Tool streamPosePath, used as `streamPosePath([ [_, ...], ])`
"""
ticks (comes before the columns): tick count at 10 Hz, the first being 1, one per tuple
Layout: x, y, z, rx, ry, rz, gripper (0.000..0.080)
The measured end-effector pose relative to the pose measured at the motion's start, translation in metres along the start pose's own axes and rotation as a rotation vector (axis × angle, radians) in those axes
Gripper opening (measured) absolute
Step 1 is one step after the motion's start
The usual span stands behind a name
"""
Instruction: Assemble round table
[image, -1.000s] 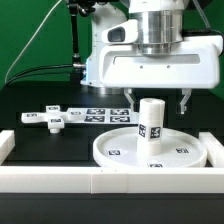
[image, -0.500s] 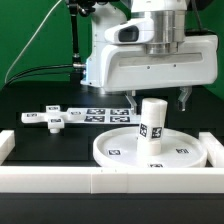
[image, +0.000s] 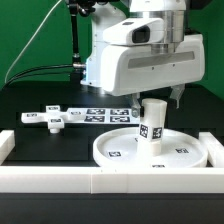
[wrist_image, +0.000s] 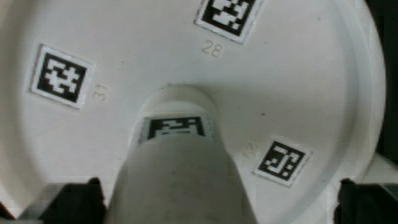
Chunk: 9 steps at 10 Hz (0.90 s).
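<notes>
In the exterior view, the white leg (image: 152, 122) stands upright on the tagged disc (image: 108, 141). The cross-shaped piece (image: 52, 118) lies well apart, toward the exterior view's left. My gripper (image: 155, 97) hangs just above the leg's top, jaws spread, gripping nothing.

In the wrist view, the leg rises between my fingertips (wrist_image: 80, 196), and neither touches it.

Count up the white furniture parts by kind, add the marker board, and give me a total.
flat disc: 1
cylinder leg: 1
cross-shaped piece: 1
marker board: 1
Total: 4
</notes>
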<state>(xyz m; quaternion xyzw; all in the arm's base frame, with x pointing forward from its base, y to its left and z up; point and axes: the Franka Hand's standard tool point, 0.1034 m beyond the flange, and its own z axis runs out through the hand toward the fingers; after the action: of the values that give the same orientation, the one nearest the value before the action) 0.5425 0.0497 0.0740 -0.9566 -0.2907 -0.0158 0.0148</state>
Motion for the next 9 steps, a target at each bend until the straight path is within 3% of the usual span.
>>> streamPosePath([
  [1,0.002,0.001,-0.001,-0.024,-0.007,-0.181,0.0649],
  [4,0.018,-0.004,-0.003,-0.055,-0.033,-0.504,0.0649],
  [9,0.018,-0.003,-0.002,-0.059,-0.058,-0.896,0.0649],
])
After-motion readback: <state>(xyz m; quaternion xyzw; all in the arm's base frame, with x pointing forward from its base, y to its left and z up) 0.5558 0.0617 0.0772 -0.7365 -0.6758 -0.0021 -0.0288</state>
